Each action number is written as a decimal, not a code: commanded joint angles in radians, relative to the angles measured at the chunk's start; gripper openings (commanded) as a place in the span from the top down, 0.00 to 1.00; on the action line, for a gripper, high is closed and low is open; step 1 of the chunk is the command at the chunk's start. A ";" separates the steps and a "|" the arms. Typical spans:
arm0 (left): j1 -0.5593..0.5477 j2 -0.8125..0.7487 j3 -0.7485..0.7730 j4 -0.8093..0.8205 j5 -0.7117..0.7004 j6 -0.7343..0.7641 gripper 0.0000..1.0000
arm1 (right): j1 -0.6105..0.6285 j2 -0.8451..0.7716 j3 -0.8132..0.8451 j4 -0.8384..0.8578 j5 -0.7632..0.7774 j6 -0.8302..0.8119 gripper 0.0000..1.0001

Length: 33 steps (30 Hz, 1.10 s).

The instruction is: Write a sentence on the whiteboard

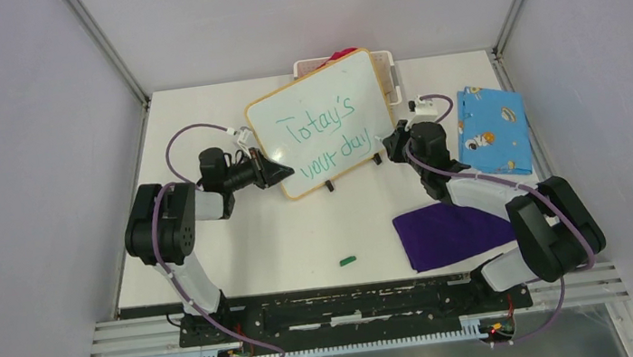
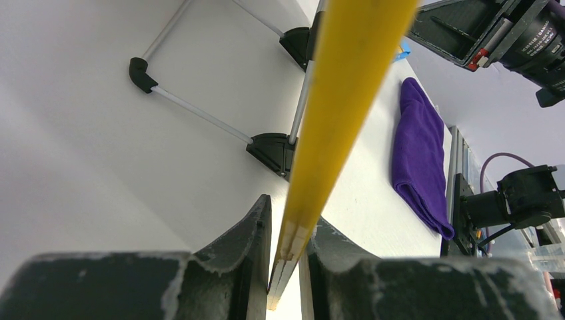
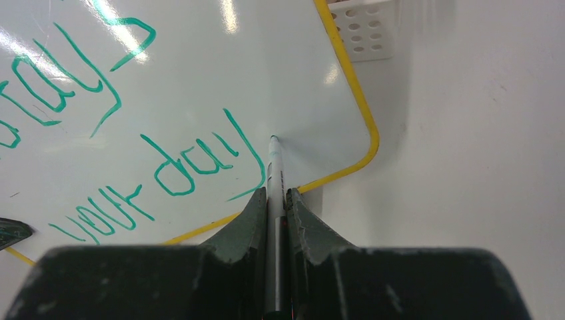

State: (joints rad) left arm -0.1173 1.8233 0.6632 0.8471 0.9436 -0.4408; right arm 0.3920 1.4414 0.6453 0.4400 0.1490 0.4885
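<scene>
The whiteboard [image 1: 355, 74] stands tilted at the table's back centre, its white face toward the arms. The sentence [image 1: 321, 132] is written on it in green, in two lines. My left gripper [image 1: 278, 172] is shut on the board's lower left edge. In the left wrist view the yellow frame [image 2: 340, 100] runs between its fingers [image 2: 253, 233]. My right gripper [image 1: 384, 145] is shut on a grey marker [image 3: 274, 173]. The marker's tip touches the whiteboard [image 3: 266, 67] just right of the word "day" [image 3: 193, 163], near the lower right corner.
A white perforated basket [image 1: 389, 74] stands behind the board. A blue patterned cloth [image 1: 491, 128] lies at the right, and a folded purple cloth [image 1: 451, 230] lies in front of it. A green marker cap [image 1: 348, 260] lies near the front edge. The board's black feet [image 2: 270, 150] rest on the table.
</scene>
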 commanded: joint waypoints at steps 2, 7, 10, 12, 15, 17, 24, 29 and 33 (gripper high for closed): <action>-0.016 0.021 0.005 -0.096 -0.060 0.073 0.74 | -0.005 0.020 0.027 -0.015 0.037 -0.021 1.00; -0.018 0.020 0.004 -0.096 -0.062 0.075 0.74 | -0.005 0.015 0.024 -0.019 0.043 -0.018 1.00; -0.018 0.021 0.005 -0.097 -0.062 0.075 0.74 | -0.004 0.014 0.021 -0.017 0.042 -0.019 1.00; -0.018 0.021 0.005 -0.100 -0.062 0.077 0.74 | -0.005 0.014 0.020 -0.015 0.038 -0.018 1.00; -0.018 0.019 0.005 -0.101 -0.062 0.078 0.74 | -0.004 0.009 0.020 -0.015 0.039 -0.015 1.00; -0.019 0.020 0.006 -0.101 -0.062 0.077 0.74 | -0.004 0.005 0.019 -0.014 0.038 -0.017 1.00; -0.019 0.018 0.006 -0.104 -0.062 0.079 0.74 | -0.004 -0.026 0.013 -0.005 0.023 -0.008 1.00; -0.019 0.021 0.008 -0.104 -0.060 0.080 0.74 | -0.005 -0.094 -0.001 0.008 0.001 0.025 1.00; -0.019 0.020 0.007 -0.103 -0.060 0.080 0.74 | -0.005 -0.157 -0.009 0.003 -0.024 0.051 1.00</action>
State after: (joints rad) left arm -0.1184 1.8233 0.6651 0.8433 0.9428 -0.4400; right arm 0.3908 1.3636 0.6388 0.4076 0.1486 0.5068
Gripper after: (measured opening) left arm 0.261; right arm 0.173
